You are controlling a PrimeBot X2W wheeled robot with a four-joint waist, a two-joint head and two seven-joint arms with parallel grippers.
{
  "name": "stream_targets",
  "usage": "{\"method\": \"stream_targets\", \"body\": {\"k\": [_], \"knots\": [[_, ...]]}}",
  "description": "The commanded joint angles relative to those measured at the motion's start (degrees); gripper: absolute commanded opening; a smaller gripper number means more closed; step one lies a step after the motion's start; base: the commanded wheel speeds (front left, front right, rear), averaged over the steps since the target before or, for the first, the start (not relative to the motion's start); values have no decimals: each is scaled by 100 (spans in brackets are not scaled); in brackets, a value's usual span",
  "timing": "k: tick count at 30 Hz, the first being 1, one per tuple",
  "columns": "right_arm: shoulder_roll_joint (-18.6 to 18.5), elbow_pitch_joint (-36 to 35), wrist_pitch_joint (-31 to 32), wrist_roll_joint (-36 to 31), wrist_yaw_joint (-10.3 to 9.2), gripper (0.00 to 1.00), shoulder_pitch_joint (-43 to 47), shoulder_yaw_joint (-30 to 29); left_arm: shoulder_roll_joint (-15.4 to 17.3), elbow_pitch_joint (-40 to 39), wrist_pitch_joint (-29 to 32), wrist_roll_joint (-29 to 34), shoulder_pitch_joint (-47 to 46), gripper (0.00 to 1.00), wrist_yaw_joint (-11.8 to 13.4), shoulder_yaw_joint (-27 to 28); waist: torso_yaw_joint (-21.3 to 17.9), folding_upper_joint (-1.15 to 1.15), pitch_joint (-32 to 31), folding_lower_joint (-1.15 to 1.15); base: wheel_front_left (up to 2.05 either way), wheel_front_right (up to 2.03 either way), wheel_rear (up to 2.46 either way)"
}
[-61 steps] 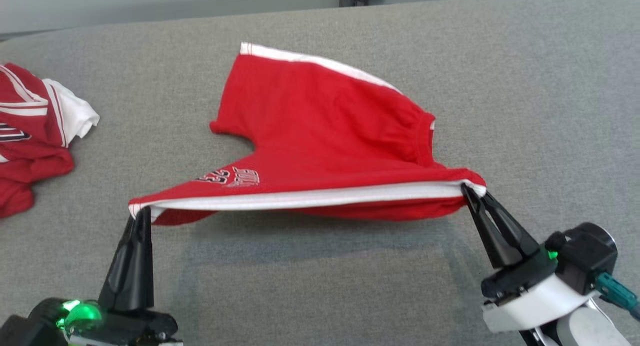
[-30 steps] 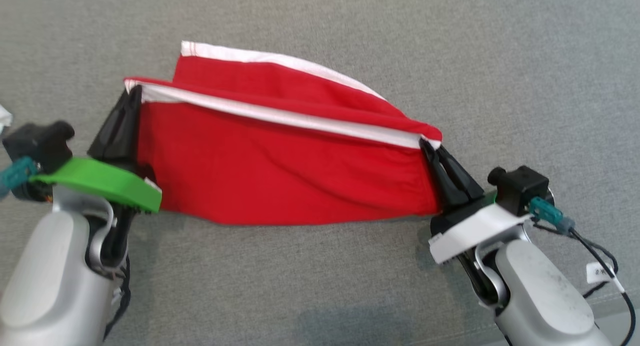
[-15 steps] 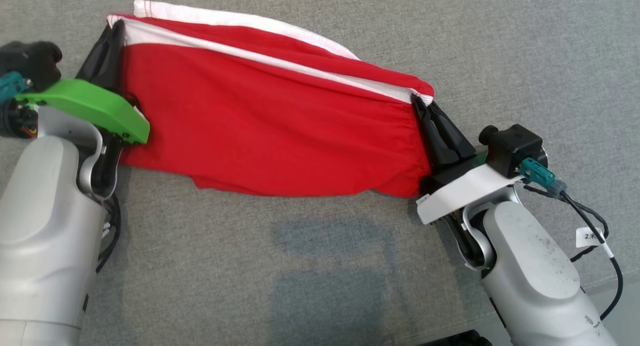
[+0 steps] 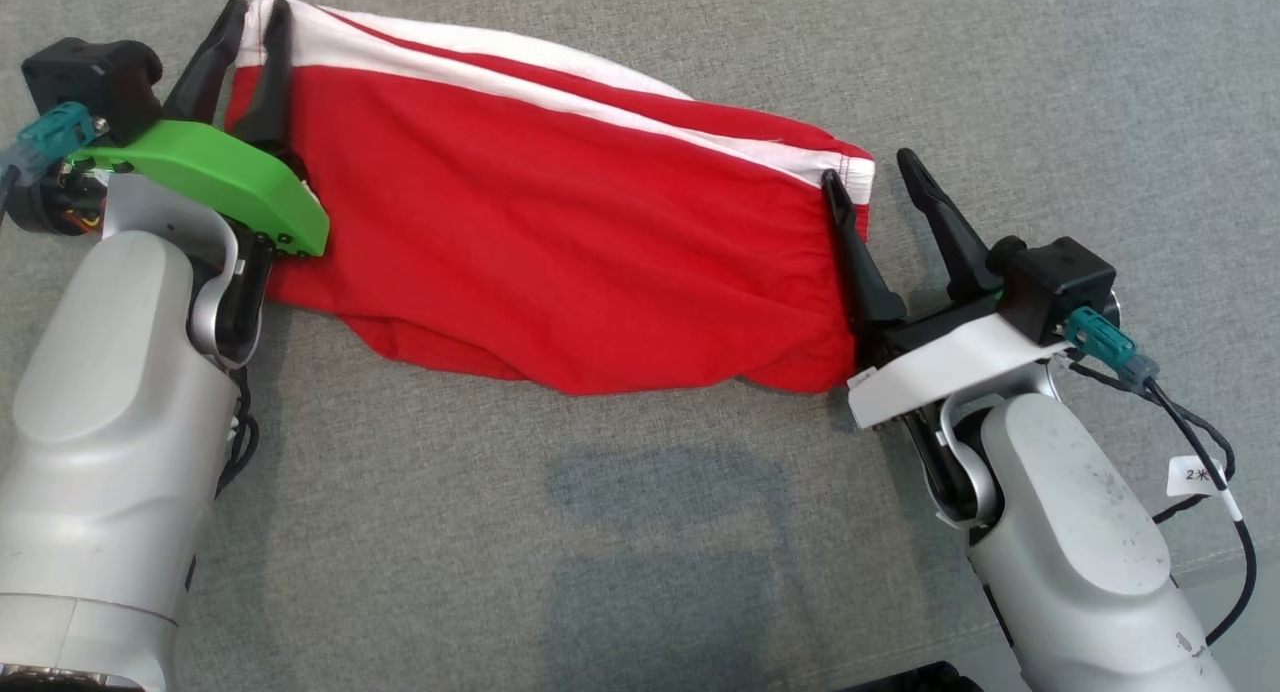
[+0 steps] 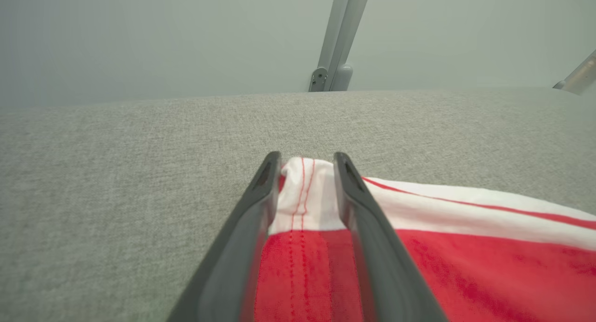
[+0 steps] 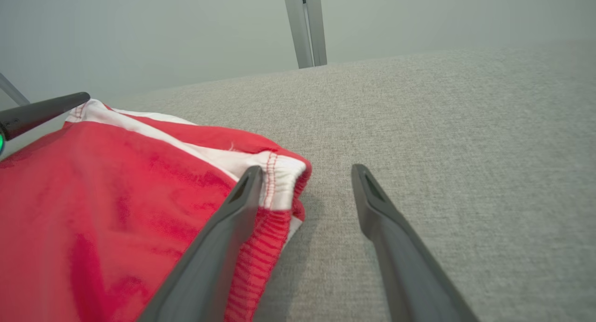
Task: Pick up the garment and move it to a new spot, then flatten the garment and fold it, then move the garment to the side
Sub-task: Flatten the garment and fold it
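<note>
The garment point(image 4: 560, 242) is a pair of red shorts with white side stripes, folded in half and lying flat on the grey fabric surface point(image 4: 640, 532). My left gripper point(image 4: 257, 7) is at its far left corner, open, with the white corner lying loose between its parted fingers point(image 5: 306, 159). At the garment's right corner my right gripper point(image 4: 867, 167) stands wide open. The waistband corner point(image 6: 279, 173) rests against its left finger point(image 6: 223, 238), and bare grey surface shows across the rest of the gap. The left gripper's finger point(image 6: 46, 110) shows at the far left of the right wrist view.
A metal post point(image 5: 335, 43) rises behind the far edge of the surface. A black cable point(image 4: 1215, 482) with a white tag hangs beside my right forearm. Open grey surface lies in front of the garment and to its right.
Both grippers have opened and let go of the garment's corners. The lifted half of the shorts has come down onto the other half, and the fold now lies flat.
</note>
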Motion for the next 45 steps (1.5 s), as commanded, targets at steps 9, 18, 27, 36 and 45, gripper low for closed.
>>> {"method": "stream_targets", "body": {"k": [9, 18, 27, 36, 45], "knots": [[45, -298, -19, -240, -8, 100, 616, -500, 46, -371, -69, -270, 679, 100, -23, -229, 197, 0, -486, 0, 0, 0, 0], [6, -737, -19, -480, -8, 100, 1199, -980, 270, -990, 425, -730, 1770, 100, 227, -74, 313, 0, -952, 0, 0, 0, 0], [14, -918, 19, -484, -8, 100, 1338, -968, 318, -1316, 1167, -1117, 2165, 100, 496, -28, 185, 0, -1049, 0, 0, 0, 0], [10, -969, 11, -393, -8, 100, 1338, -867, 403, -1049, 1601, -1116, 2165, 100, 712, -124, -2, 0, -1028, 0, 0, 0, 0], [18, -923, -1, -377, -8, 100, 1372, -893, 298, -1031, 1572, -1083, 2234, 0, 496, -328, 11, 0, -1177, 0, 0, 0, 0]]}}
